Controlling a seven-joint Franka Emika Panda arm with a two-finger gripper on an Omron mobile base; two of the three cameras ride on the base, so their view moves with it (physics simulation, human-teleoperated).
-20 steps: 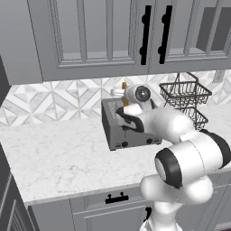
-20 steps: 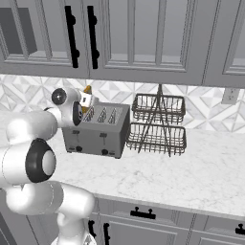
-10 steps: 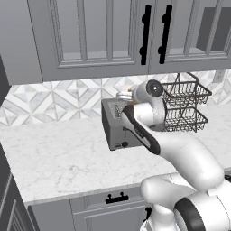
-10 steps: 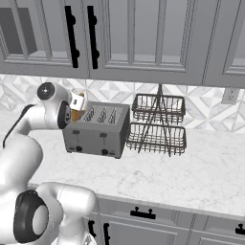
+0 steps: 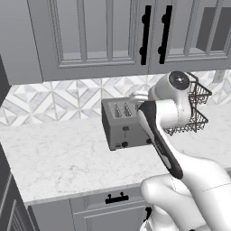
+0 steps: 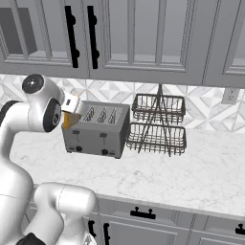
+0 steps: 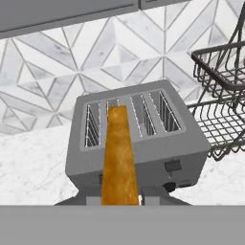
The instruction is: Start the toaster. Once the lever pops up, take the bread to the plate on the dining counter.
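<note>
The grey toaster (image 6: 98,130) stands on the marble worktop against the tiled wall, its slots (image 7: 143,115) bare. My gripper (image 6: 68,116) hangs by the toaster's upper left corner, shut on the bread (image 6: 70,120). In the hand view the bread (image 7: 118,158) is edge-on, an orange-brown crust strip running up from my gripper (image 7: 117,198) over the toaster (image 7: 158,153). In the left base view the forearm crosses the toaster (image 5: 118,126) and hides the hand; the left lever (image 5: 126,129) shows on the front. The plate and the dining counter are out of view.
A dark two-tier wire basket rack (image 6: 158,125) stands right beside the toaster on its right, also seen as the rack (image 5: 195,108). Grey wall cabinets (image 6: 124,38) hang above. The worktop (image 5: 58,158) spreads left of and in front of the toaster.
The arm has drawn its elbow back. The gripper has carried the bread away from above the slots, leftward and a little lower in the right base view. The toaster has stayed put.
</note>
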